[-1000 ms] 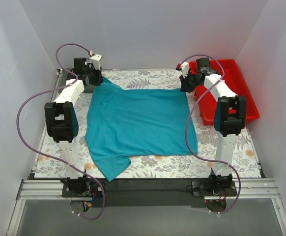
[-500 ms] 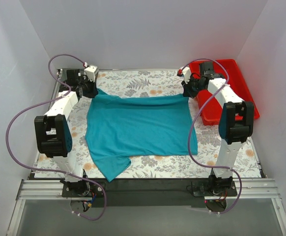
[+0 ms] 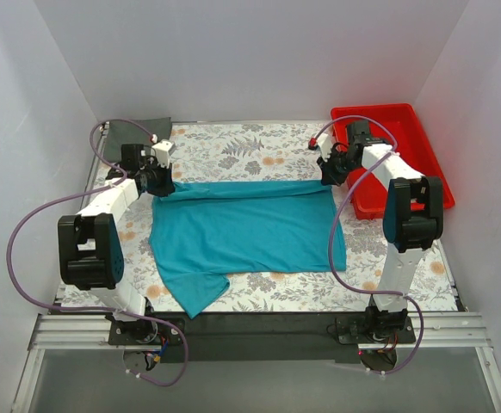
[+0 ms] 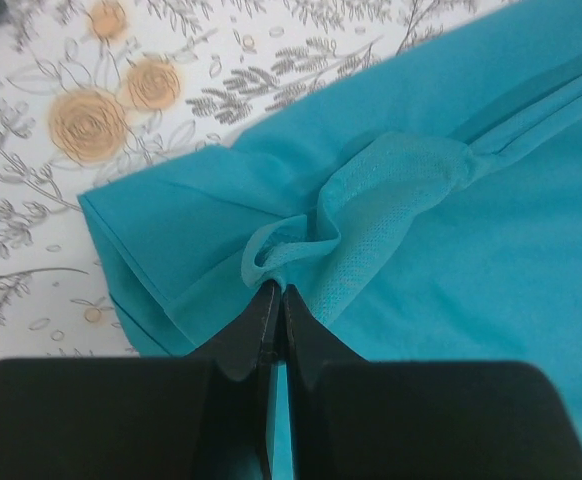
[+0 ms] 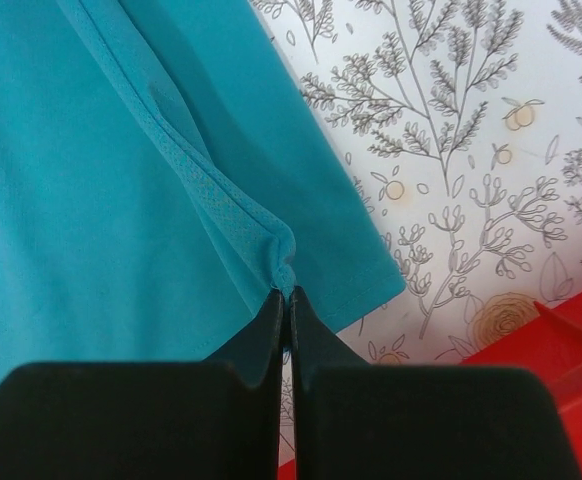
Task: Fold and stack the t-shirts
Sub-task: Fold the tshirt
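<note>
The teal t-shirt (image 3: 246,232) lies spread on the floral cloth in the top view, one sleeve hanging toward the front left. Its far edge is lifted and drawn forward over the body. My left gripper (image 3: 158,180) is shut on the far left corner; the left wrist view shows its tips (image 4: 276,291) pinching a bunched fold of the teal shirt (image 4: 471,230). My right gripper (image 3: 330,175) is shut on the far right corner; its tips (image 5: 283,293) pinch a hem of the shirt (image 5: 91,180). A dark grey shirt (image 3: 143,129) lies flat at the back left corner.
A red plastic tray (image 3: 401,159) stands at the back right, beside my right arm; its edge shows in the right wrist view (image 5: 561,350). The floral table cloth (image 3: 250,146) covers the table. White walls close in the back and both sides.
Both grippers have moved toward the near side with the shirt's far edge, folding it over the body. The dark grey shirt at the back left has come into view.
</note>
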Available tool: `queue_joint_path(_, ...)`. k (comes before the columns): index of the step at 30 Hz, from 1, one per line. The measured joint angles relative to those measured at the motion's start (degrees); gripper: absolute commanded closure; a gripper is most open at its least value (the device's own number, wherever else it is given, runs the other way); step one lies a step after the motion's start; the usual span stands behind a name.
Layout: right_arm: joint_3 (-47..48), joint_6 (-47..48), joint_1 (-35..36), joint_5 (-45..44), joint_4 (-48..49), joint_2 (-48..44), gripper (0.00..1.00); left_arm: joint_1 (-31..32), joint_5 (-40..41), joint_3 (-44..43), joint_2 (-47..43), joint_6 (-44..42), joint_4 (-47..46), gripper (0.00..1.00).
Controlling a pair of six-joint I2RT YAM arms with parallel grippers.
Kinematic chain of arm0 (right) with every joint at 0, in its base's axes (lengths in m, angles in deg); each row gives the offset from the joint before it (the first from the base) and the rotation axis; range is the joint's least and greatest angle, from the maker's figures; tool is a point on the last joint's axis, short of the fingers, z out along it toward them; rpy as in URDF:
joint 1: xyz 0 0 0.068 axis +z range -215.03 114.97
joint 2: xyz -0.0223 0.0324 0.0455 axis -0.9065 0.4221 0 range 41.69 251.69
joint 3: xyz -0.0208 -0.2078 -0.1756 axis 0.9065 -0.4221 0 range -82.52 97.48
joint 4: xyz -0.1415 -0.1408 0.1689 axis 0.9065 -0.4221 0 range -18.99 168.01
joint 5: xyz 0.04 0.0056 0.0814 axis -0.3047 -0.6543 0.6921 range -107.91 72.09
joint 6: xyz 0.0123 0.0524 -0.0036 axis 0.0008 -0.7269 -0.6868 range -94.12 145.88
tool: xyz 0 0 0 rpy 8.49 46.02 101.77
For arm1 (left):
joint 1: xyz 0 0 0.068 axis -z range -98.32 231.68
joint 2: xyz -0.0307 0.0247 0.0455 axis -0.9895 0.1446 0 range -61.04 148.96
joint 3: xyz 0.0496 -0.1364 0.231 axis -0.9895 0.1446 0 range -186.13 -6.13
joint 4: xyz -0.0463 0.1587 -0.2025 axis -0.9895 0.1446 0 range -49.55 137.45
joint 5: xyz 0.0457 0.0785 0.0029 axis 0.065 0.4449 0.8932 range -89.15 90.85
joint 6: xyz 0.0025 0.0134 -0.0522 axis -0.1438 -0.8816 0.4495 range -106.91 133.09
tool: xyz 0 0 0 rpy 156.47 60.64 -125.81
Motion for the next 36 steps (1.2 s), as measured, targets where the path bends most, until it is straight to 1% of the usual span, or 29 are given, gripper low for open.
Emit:
queue_joint_path(4,-1.73,1.46,0.0,-0.17,-0.24,-0.04,0.99,0.0,0.26,2.6,-0.31,0.31,0.42,1.0)
queue_joint_path(10,-4.35,4.15,0.0,-1.2,-0.59,-0.11,0.99,0.0,0.37,4.17,-0.31,0.26,0.76,1.0)
queue_joint_path(11,-4.37,4.46,0.0,-1.49,-0.74,-0.11,0.95,0.0,0.31,4.26,-0.31,0.04,0.92,1.0)
queue_joint_path(12,-4.42,4.83,0.0,-1.73,-0.76,-0.11,0.88,0.0,0.15,4.26,-0.28,-0.17,1.42,0.97)
queue_joint_path(13,-4.42,5.29,0.0,-1.9,-0.76,-0.11,0.8,0.0,-0.31,4.26,-0.28,-0.74,2.14,0.92)
queue_joint_path(14,-4.42,5.57,0.0,-2.05,-0.83,-0.11,0.69,0.0,-0.68,4.26,-0.28,-1.4,2.82,0.82)
queue_joint_path(17,-4.66,6.51,0.0,-2.62,-1.44,-0.26,0.58,0.0,-2.45,4.24,-0.28,-3.48,5.97,0.71)
queue_joint_path(19,-5.03,7.1,0.0,-2.8,-2.03,-0.74,0.56,-0.02,-3.34,4.11,-0.28,-4.39,7.76,0.69)
queue_joint_path(20,-5.33,7.17,0.0,-2.82,-2.32,-1.25,0.55,-0.07,-3.72,3.78,-0.28,-5.01,8.81,0.66)
queue_joint_path(23,-5.49,7.15,0.0,-2.43,-3.63,-3.21,0.56,-0.15,-4.66,1.16,-0.07,-5.84,11.69,0.64)
queue_joint_path(25,-5.4,6.88,0.0,-1.73,-3.85,-4.59,0.57,-0.17,-5.49,-2.4,0.76,-6.05,13.0,0.61)
queue_joint_path(27,-4.24,6.12,0.04,-1.03,-4.68,-5.05,0.59,-0.17,-6.32,-5.64,2.19,-6.05,13.27,0.55)
queue_joint_path(28,-3.65,5.66,0.07,-0.83,-4.74,-5.01,0.6,-0.17,-6.75,-7.26,3.13,-6.01,13.33,0.53)
queue_joint_path(31,-1.44,4.42,0.52,-0.44,-5.14,-4.31,0.63,-0.17,-7.91,-11.06,6.99,-5.66,13.66,0.52)
queue_joint_path(36,0.07,3.1,1.62,-0.87,-5.42,-1.68,0.68,-0.15,-8.87,-13.7,12.87,-5.29,15.85,0.52)
